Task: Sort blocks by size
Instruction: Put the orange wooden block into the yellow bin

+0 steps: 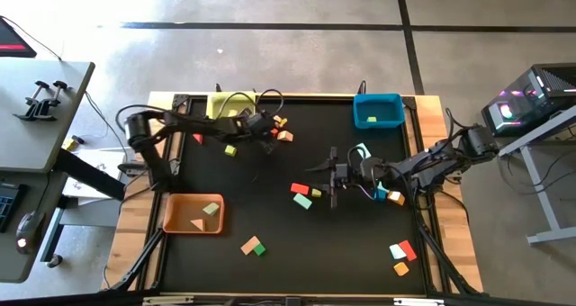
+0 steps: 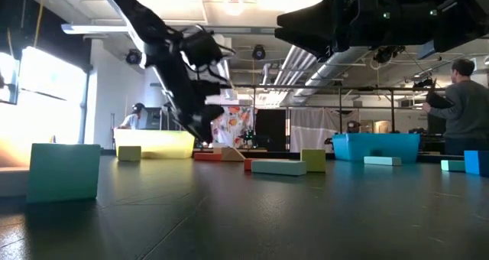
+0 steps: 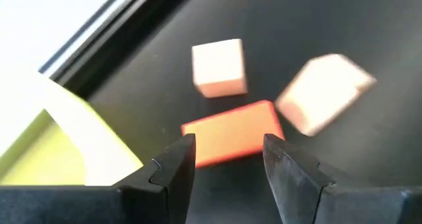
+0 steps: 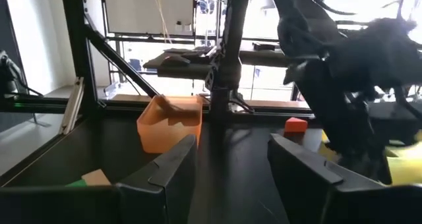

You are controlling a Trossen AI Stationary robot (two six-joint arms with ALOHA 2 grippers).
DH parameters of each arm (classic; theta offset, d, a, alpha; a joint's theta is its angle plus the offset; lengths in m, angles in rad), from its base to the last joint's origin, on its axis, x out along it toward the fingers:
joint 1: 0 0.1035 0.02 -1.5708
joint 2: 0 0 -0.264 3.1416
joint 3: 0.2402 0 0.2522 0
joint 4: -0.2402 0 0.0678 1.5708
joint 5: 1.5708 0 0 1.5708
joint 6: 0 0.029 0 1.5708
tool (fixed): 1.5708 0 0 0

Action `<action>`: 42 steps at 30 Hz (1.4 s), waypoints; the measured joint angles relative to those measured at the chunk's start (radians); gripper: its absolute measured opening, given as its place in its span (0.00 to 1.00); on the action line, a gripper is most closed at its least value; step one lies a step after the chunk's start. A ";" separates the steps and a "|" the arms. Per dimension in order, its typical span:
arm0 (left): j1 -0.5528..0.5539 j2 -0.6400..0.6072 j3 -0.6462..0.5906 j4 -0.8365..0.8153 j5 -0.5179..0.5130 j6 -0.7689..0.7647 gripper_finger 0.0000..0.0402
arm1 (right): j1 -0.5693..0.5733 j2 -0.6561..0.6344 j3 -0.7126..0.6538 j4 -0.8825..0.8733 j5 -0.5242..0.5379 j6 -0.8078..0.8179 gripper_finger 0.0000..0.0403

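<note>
My left gripper (image 1: 270, 132) hangs open, tipped downward, over a small cluster of blocks beside the yellow bin (image 1: 229, 103) at the table's far side. In the left wrist view its fingers (image 3: 227, 158) stand on either side of an orange-red bar (image 3: 231, 135). A pale cube (image 3: 219, 67) and a blurred pale block (image 3: 323, 92) lie just past the bar. My right gripper (image 1: 322, 174) is held level and open (image 4: 231, 158) above mid-table, near a red block (image 1: 300, 189), a mint bar (image 1: 302, 202) and a yellow-green cube (image 1: 316, 193).
A blue bin (image 1: 378, 110) stands at the far right and an orange bin (image 1: 192, 213) at the near left. Loose blocks lie scattered: yellow-green (image 1: 231, 150), tan and green (image 1: 253, 246), and mint, red and orange (image 1: 402, 252). A person (image 2: 458, 99) stands beyond the table.
</note>
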 joint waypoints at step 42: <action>-0.175 -0.064 -0.054 -0.174 0.217 0.353 0.55 | 0.000 0.000 0.000 -0.038 0.000 0.008 0.45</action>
